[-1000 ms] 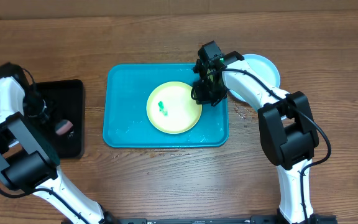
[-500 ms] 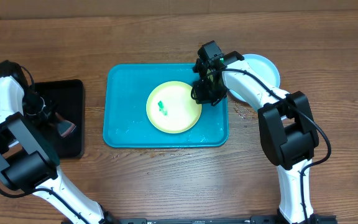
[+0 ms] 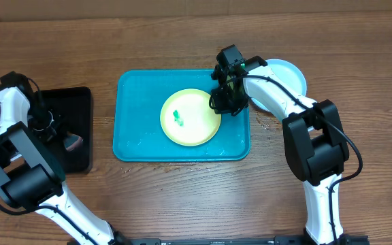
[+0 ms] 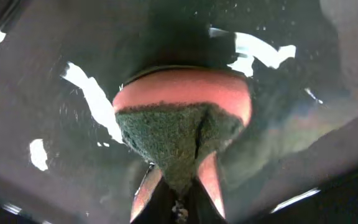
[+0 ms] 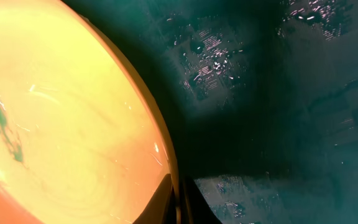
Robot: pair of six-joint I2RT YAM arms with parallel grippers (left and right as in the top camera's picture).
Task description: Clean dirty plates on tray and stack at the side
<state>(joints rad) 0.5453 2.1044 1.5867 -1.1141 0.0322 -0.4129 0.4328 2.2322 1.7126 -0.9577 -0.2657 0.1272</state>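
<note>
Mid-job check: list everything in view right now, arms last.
tray: one, teal-blue, centre of the table.
yellow-green plate: one, on the tray, with a green smear on it.
pale cyan plate: one, on the table right of the tray, partly behind the right arm.
black tray: one, left of the teal one.
sponge: one, pink with a green scouring face, at the black tray.
table: one, brown wood.
left gripper: jaws shut on the sponge.
right gripper: jaws shut on the yellow-green plate's right rim.

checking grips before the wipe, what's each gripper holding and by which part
Left gripper pinches the pink-and-green sponge by its squeezed middle, over the black tray. Right gripper clamps the yellow-green plate by its rim.
</note>
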